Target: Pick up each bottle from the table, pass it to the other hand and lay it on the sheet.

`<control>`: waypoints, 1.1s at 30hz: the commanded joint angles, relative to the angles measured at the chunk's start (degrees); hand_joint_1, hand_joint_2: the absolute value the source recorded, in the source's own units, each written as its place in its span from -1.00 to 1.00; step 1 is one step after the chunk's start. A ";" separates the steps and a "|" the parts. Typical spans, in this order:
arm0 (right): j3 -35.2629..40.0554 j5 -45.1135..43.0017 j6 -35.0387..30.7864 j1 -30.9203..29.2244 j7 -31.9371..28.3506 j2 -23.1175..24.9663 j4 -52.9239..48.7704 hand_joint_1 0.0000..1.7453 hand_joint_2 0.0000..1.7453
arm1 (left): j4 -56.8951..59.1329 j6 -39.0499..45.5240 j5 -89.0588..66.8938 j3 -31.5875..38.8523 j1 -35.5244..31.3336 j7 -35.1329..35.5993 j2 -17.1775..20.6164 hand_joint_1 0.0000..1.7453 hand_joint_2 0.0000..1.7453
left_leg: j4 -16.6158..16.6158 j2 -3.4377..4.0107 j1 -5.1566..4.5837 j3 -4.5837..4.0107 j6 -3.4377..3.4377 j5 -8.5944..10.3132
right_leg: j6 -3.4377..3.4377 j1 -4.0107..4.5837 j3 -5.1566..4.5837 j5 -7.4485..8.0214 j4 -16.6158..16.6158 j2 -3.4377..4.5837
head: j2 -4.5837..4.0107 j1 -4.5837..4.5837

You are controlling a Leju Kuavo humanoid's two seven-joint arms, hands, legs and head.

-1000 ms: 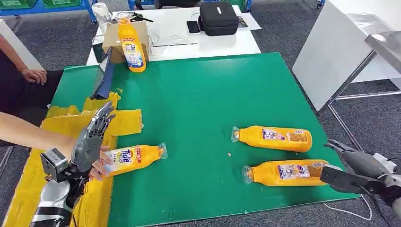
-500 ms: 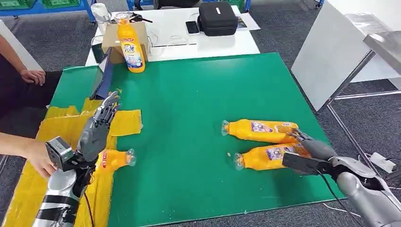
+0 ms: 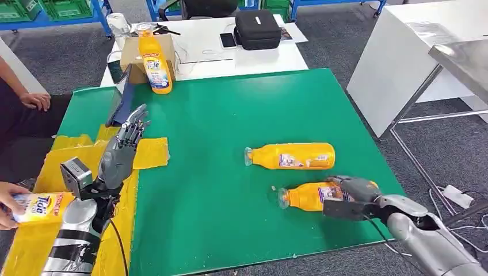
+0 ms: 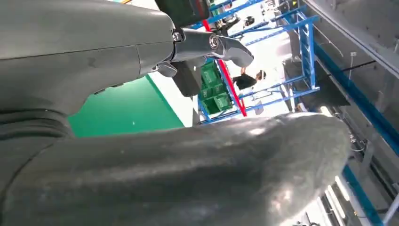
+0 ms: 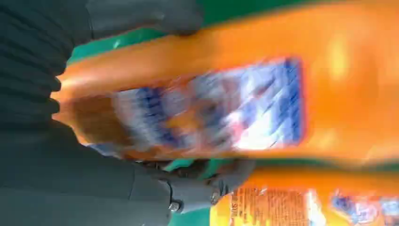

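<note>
Two orange bottles lie on the green table. The farther bottle point(image 3: 290, 156) lies free. My right hand point(image 3: 348, 195) wraps around the base end of the nearer bottle point(image 3: 305, 196), which rests on the table. In the right wrist view that bottle point(image 5: 226, 108) sits between my thumb and fingers point(image 5: 207, 183). My left hand point(image 3: 122, 150) is raised with its fingers straight and apart, holding nothing, above the yellow sheet point(image 3: 151, 152). A third orange bottle point(image 3: 153, 62) stands upright at the table's far left.
At the left edge a person's hand point(image 3: 7, 201) holds a Tide bottle point(image 3: 41, 207) over the sheet. A dark tablet point(image 3: 122, 98) leans near the upright bottle. A cardboard box point(image 3: 133, 54) and a black case point(image 3: 258, 29) sit on the white table behind.
The view has shifted. My right hand reached in and closed around the nearer bottle. The person's hand drew the Tide bottle off to the left. My left hand stays raised.
</note>
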 commanded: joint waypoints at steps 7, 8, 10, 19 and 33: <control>8.58 10.09 -4.94 14.15 3.90 5.65 11.49 1.00 1.00 | 6.23 0.82 1.71 -3.46 -5.37 1.29 -1.84 -1.00 -1.00 | -0.17 -1.22 0.36 0.17 -0.07 0.24 | -0.19 0.44 0.12 -0.18 -0.40 -1.24 | 0.00 -0.02; 8.56 10.71 -5.68 14.32 4.33 6.53 12.49 1.00 1.00 | 6.27 0.90 1.75 -3.44 -5.45 1.33 -1.95 -1.00 -1.00 | -0.01 -1.11 0.48 0.55 -0.11 -0.08 | -0.15 0.54 0.47 -0.39 -0.26 -1.06 | 0.00 0.02; 7.02 11.65 -8.43 14.13 5.66 10.05 15.81 1.00 1.00 | 5.74 1.06 1.73 -3.15 -4.99 1.66 -2.05 -1.00 -1.00 | 0.05 -1.05 0.65 1.01 -0.17 -0.34 | -0.25 0.73 0.90 -0.61 -0.28 -0.98 | 0.00 0.02; -8.04 1.59 -18.58 12.29 -5.94 17.28 8.16 1.00 1.00 | 0.00 1.32 2.06 0.05 1.87 2.30 -0.68 -1.00 -1.00 | 0.13 -0.14 1.29 0.52 -0.33 -0.55 | -0.63 1.26 0.59 -0.43 -0.81 -0.50 | 0.00 0.07; -20.89 -23.15 -13.56 12.72 -12.88 35.40 -23.24 1.00 1.00 | -10.44 -2.24 5.10 -0.91 8.53 4.02 -6.30 -1.00 1.00 | -0.08 -1.08 1.03 -0.50 -0.45 -0.01 | -0.50 1.00 0.23 -0.43 -0.35 -1.49 | 0.00 0.00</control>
